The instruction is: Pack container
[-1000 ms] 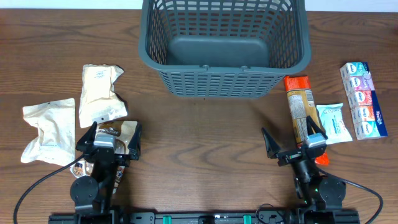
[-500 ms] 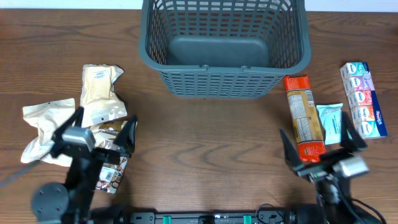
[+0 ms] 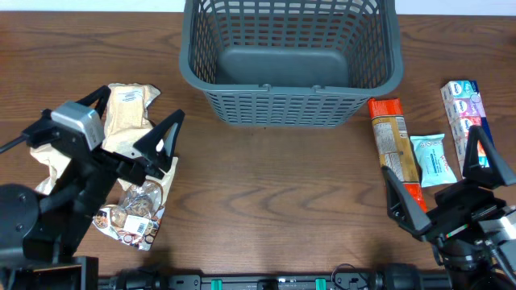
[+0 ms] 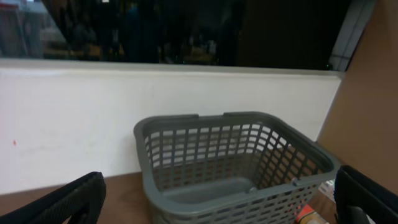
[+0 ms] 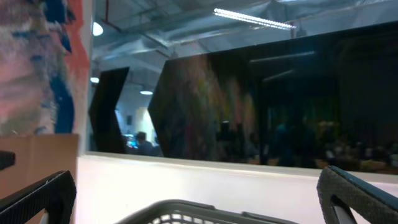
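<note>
The container (image 3: 290, 105), a large dark grey slotted basket, stands at the table's far middle with nothing in it. It also fills the lower left wrist view as the container (image 4: 230, 162), and only its rim (image 5: 180, 211) shows in the right wrist view. My left gripper (image 3: 139, 106) hangs open above the cream pouches (image 3: 127, 121) at the left and holds nothing. At the right, my right gripper (image 3: 431, 157) is raised over the orange packet (image 3: 393, 141) and the teal packet (image 3: 435, 161). It is open and holds nothing.
A white pouch (image 3: 48, 157) and a patterned snack bag (image 3: 133, 216) lie at the left front. A multicoloured box (image 3: 468, 113) lies near the right edge. Bare wood lies between the two arms, in front of the basket.
Both arms have lifted from low at the front edge. The left went left and back over the pouches, the right went right over the packets. Both grippers stayed open.
</note>
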